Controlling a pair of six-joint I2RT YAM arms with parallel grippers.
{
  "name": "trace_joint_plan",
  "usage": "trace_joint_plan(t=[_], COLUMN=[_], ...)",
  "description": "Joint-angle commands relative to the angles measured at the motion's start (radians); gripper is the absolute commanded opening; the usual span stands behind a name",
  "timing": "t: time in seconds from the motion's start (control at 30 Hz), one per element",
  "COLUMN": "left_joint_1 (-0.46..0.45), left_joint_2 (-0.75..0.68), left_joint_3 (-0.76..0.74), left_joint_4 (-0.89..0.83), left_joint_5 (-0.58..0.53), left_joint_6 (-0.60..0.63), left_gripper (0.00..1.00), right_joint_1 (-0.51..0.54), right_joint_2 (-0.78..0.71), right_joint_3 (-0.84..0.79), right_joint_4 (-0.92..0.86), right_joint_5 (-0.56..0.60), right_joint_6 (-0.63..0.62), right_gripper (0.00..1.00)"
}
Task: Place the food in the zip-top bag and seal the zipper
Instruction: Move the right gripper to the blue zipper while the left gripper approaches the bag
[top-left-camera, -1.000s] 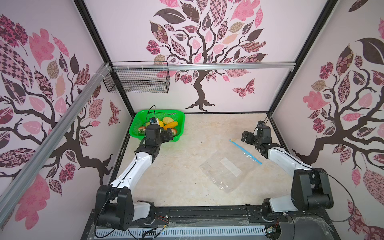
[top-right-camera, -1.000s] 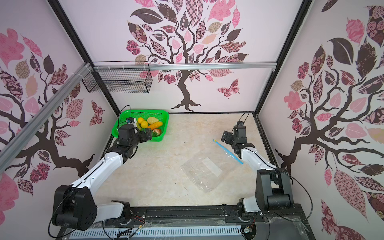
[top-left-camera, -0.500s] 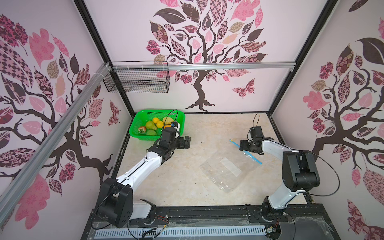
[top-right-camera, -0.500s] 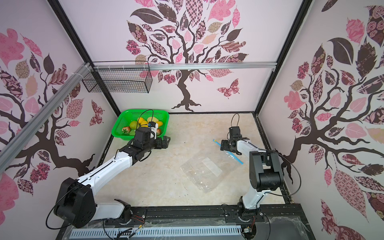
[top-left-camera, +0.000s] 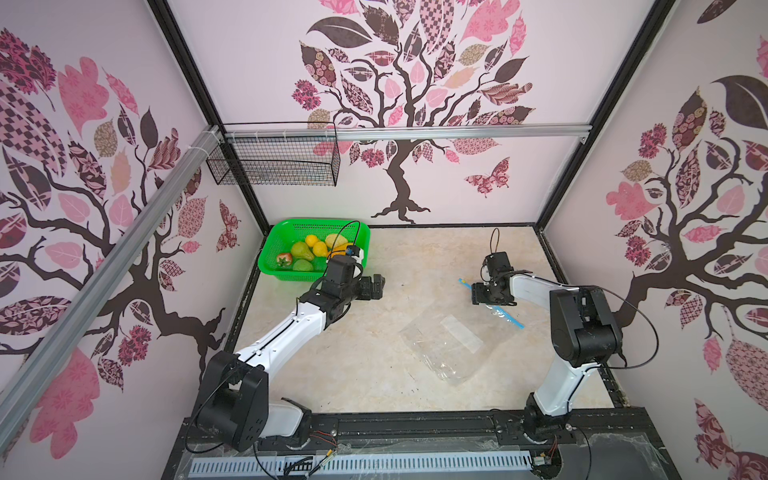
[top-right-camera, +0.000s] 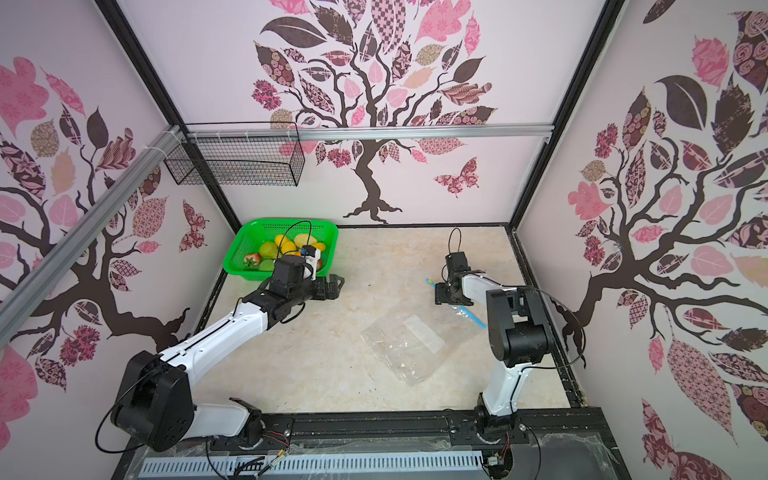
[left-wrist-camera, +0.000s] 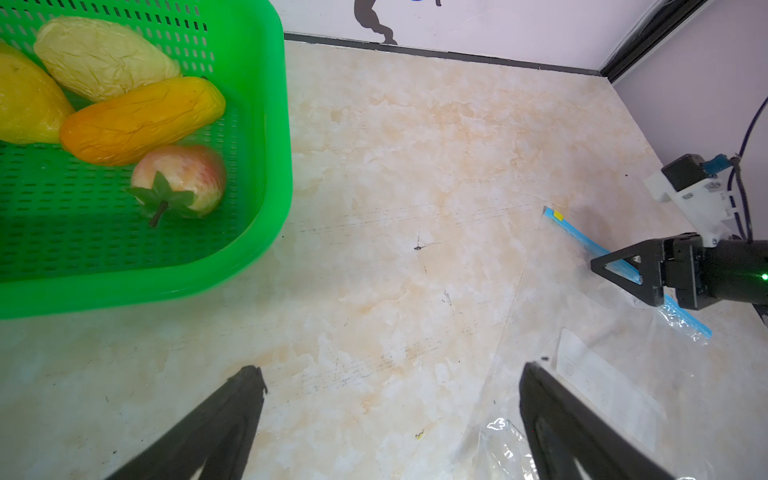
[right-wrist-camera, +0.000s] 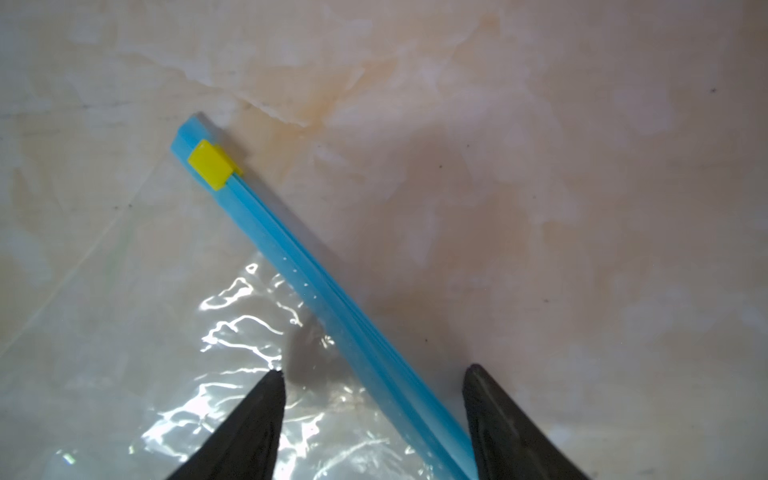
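In a top view the clear plastic zip-top bag (top-left-camera: 442, 349) lies on the tabletop (top-left-camera: 374, 365) at 4 o'clock, colourful plastic toy food (top-left-camera: 301, 250) at 10 o'clock. Left wrist view: the left pincer (left-wrist-camera: 390, 368) gapes empty. Right wrist view: the right pincer (right-wrist-camera: 374, 370) sits parted astride the light-blue zipper (right-wrist-camera: 299, 266).

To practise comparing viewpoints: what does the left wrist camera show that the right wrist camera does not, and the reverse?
Left wrist only: green basket of food, white label, open left end effector. Right wrist only: the zipper passing between the right end effector's parted fingers. Both: zipper, yellow slider, clear bag, right end effector.
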Motion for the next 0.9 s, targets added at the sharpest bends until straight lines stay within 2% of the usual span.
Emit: trace_joint_plan(t=[0.0, 0.13, 0.27, 0.4, 0.57, 0.67, 0.73, 0.77, 0.8, 0.87], left_joint_1=[-0.003, -0.003, -0.004, -0.004, -0.012, -0.057, -0.119, -0.155, -0.180, -0.201], left_joint_2=[-0.019, -0.027, -0.038, -0.042, -0.040, -0.033, -0.032, -0.029, -0.028, -0.044], left_joint_3=[0.026, 0.026, 0.027, 0.022, 0.008, 0.009, 0.027, 0.041, 0.052, 0.047], left_joint_4=[0.004, 0.000, -0.002, -0.003, 0.019, 0.010, -0.058, -0.110, -0.156, -0.260], left_joint_5=[-0.011, -0.022, -0.031, -0.049, -0.017, -0.017, -0.081, -0.117, -0.137, -0.144], left_joint_6=[-0.009, -0.019, -0.025, -0.038, -0.073, -0.083, -0.093, -0.103, -0.118, -0.204], left_gripper=[0.99, 0.99, 0.99, 0.99, 0.99, 0.99, 0.99, 0.99, 0.99, 0.99], right_joint_1=[0.005, 0.005, 0.006, 0.005, 0.005, 0.005, 0.005, 0.005, 0.005, 0.005], right_joint_2=[0.039, 0.004, -0.037, -0.080, -0.107, -0.102, -0.106, -0.112, -0.118, -0.139], right_joint_3=[0.007, -0.015, -0.014, -0.025, -0.093, -0.134, -0.133, -0.129, -0.122, -0.119], right_joint_4=[-0.046, -0.020, 0.000, 0.052, 0.198, 0.261, 0.235, 0.211, 0.190, 0.158], right_joint_5=[-0.001, -0.036, -0.117, -0.209, -0.325, -0.381, -0.356, -0.338, -0.322, -0.299], right_joint_6=[0.017, 0.059, 0.117, 0.186, 0.331, 0.375, 0.347, 0.322, 0.299, 0.261], right_gripper=[0.55, 0.21, 0.07, 0.00, 0.00, 0.00, 0.00, 0.04, 0.19, 0.61])
